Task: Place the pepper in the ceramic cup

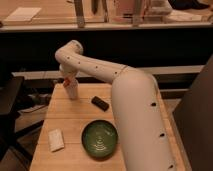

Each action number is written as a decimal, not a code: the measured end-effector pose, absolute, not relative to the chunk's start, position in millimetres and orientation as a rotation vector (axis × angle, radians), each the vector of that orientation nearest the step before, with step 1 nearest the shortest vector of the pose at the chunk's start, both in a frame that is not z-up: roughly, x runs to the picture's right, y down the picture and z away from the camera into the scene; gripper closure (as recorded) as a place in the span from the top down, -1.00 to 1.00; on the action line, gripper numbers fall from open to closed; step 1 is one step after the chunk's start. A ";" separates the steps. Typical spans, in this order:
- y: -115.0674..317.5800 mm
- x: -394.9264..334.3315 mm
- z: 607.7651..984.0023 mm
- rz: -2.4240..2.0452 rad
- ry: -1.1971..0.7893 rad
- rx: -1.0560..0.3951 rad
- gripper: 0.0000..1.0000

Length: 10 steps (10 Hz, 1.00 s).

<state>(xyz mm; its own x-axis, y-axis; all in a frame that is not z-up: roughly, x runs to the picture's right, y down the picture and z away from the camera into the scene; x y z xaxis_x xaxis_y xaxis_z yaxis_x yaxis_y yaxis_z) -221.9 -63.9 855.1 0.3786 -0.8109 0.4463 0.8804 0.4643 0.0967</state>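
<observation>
At the far left of the bench [130, 102], the pincer [66, 80] hangs right above the ceramic cup [71, 91] with the pepper [65, 82] at its tip, apparently gripped though I cannot tell for sure, so the drop looks imminent, not done.

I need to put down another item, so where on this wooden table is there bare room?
Bare wood lies between the ceramic cup and the white pad along the left edge, and between the black object and the green bowl. The far left corner is crowded: the gripper is over the cup with the pepper. The arm covers the right side.
</observation>
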 end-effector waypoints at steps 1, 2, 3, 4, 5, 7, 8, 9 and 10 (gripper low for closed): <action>-63.0 -220.6 855.9 -1.084 -0.470 -0.168 -0.55; -63.0 -219.5 856.5 -1.080 -0.468 -0.167 -0.53; -62.7 -218.8 857.1 -1.077 -0.467 -0.167 -0.53; -61.7 -217.8 858.0 -1.075 -0.467 -0.169 -0.53; -62.0 -217.3 858.0 -1.073 -0.466 -0.168 -0.53; -61.7 -216.7 858.7 -1.068 -0.466 -0.169 -0.34; -61.1 -216.4 859.3 -1.066 -0.466 -0.170 -0.32; -61.1 -216.3 859.4 -1.064 -0.466 -0.170 -0.32; -61.0 -216.2 859.6 -1.063 -0.466 -0.170 -0.29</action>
<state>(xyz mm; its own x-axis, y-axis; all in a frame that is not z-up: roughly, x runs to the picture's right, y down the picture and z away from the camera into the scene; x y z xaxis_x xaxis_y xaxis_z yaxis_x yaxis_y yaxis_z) -216.2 -61.0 859.6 0.4001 -0.8002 0.4468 0.8708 0.4839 0.0869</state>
